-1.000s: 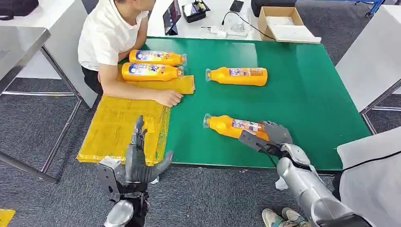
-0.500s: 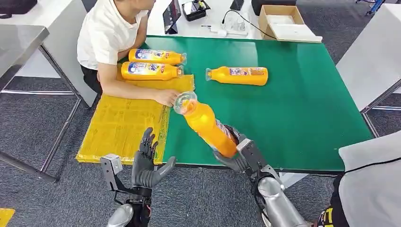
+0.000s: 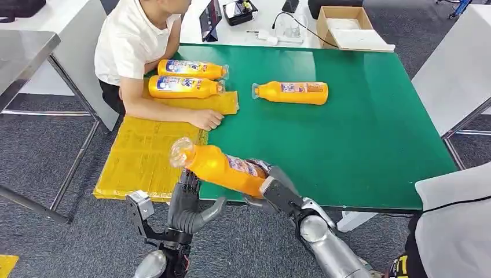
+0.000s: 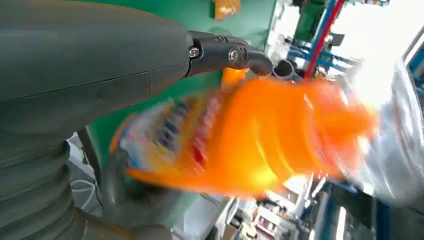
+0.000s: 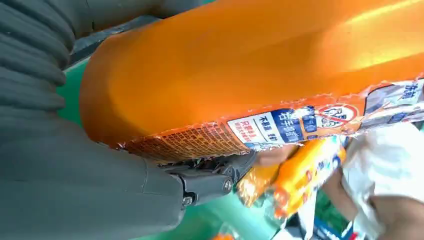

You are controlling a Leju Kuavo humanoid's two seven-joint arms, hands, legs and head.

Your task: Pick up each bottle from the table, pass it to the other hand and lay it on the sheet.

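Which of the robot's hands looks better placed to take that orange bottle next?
The left hand. The right hand grips the orange bottle by its base, neck aimed left, directly above the left hand's raised fingers. The yellow sheet lies on that side.
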